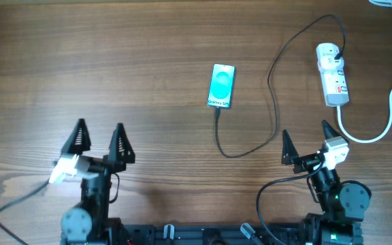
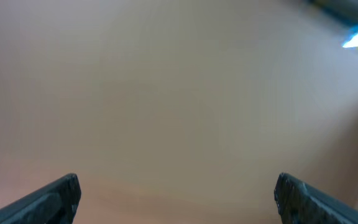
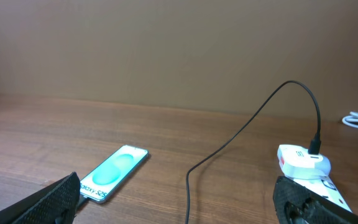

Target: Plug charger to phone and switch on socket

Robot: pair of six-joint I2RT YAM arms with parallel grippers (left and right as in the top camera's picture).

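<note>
The phone [image 1: 222, 86] lies flat on the wooden table, teal screen up; it also shows in the right wrist view [image 3: 113, 173]. The thin black charger cable [image 1: 275, 102] runs from the white plug on the socket [image 1: 333, 76] in a loop to the phone's near end, where its tip sits at the phone's edge. The socket also shows in the right wrist view [image 3: 306, 165], as does the cable [image 3: 229, 146]. My left gripper [image 1: 99, 139] is open and empty at the front left. My right gripper [image 1: 307, 144] is open and empty, below the socket.
The socket's thick white cord [image 1: 386, 102] loops along the right edge of the table. The left wrist view shows only blurred beige wall between the left gripper's fingers [image 2: 178, 196].
</note>
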